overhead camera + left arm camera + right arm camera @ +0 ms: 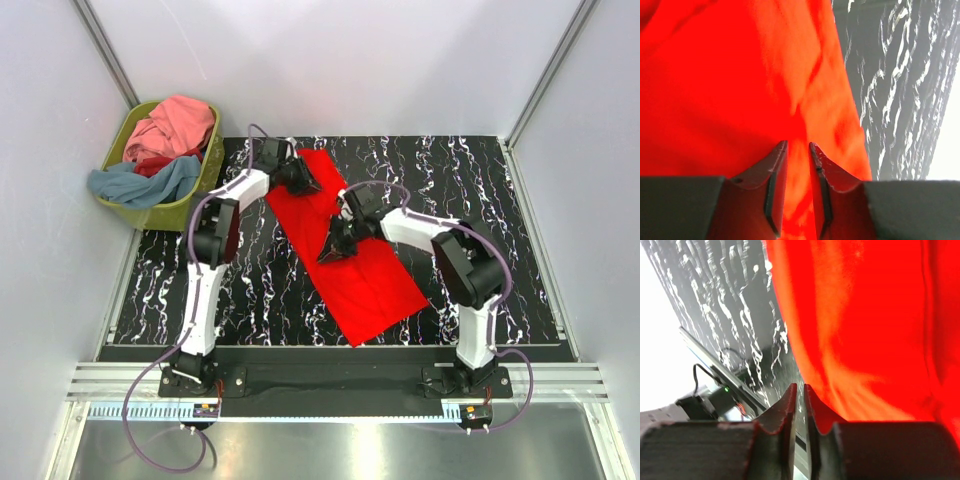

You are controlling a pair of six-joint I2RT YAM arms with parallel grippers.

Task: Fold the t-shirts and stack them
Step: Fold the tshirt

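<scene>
Black marbled desk [480, 200] carries the bright red t-shirt [370, 285], folded to a long strip lying diagonally mid-desk; other t-shirts [175, 125] are heaped in the green basket [125, 205] at the far left. Cloth judged light, limp, apt to sag: pinch at edge corners. Left claw [300, 178] narrowly parted at the far end, red in the gap, grip unclear; right claw [335, 245] a mere slit at the mid-strip edge, empty.

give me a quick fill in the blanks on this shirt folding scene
1. The flat shirt on the table is ___.
2. The basket stands by the table's far ___ corner.
3. The top cloth in the basket is ___.
Missing words: red; left; pink
</scene>
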